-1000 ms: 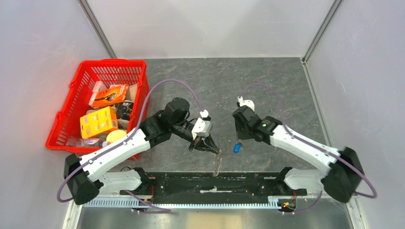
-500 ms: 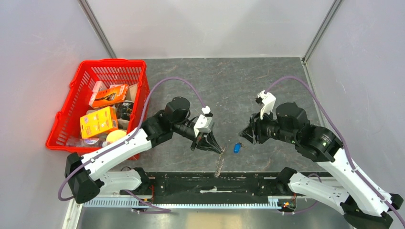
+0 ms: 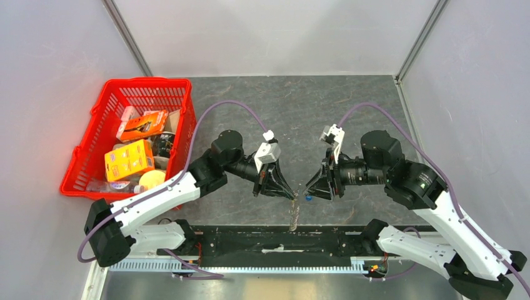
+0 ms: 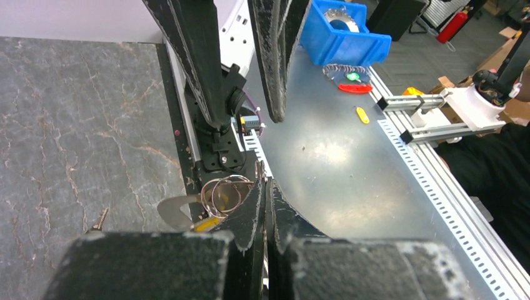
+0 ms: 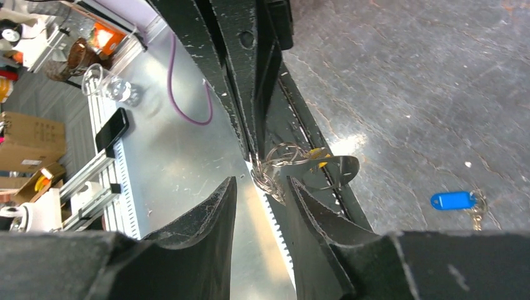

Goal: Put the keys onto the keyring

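Both arms meet nose to nose near the 6 o'clock edge of the bench (image 3: 281, 106). The left fingers (image 3: 279, 185) are clenched tight on the keyring (image 3: 294, 199), and its chain (image 3: 294, 217) hangs toward 6 o'clock. From the right wrist, the rings fan out just off those pinched tips. A grey tab (image 5: 342, 169) and the yellow key (image 5: 317, 154) bunch against them at 3 o'clock. Whether the yellow one is threaded on, I cannot tell.

The right fingers (image 5: 206, 231) stand part-way apart, holding nothing. The rings sit right at the mouth of that gap, between the two tips, and contact is too close to call.

Now the one that matters: the blue key (image 5: 452, 200) lies loose on the bench. In the right wrist view it is well off at 3 o'clock from the right fingers. Its long axis runs 9 to 3, with its silver ring at the 3 o'clock end. From above it peeks out just under the right tips, about 6 o'clock.

The right arm is the nearer one and the free one, so by my reading the next grip falls to it. It would move in to the rings and close on them, leaving the blue key on the bench. Left only has to hold the keyring steady until the right has it, then let go.
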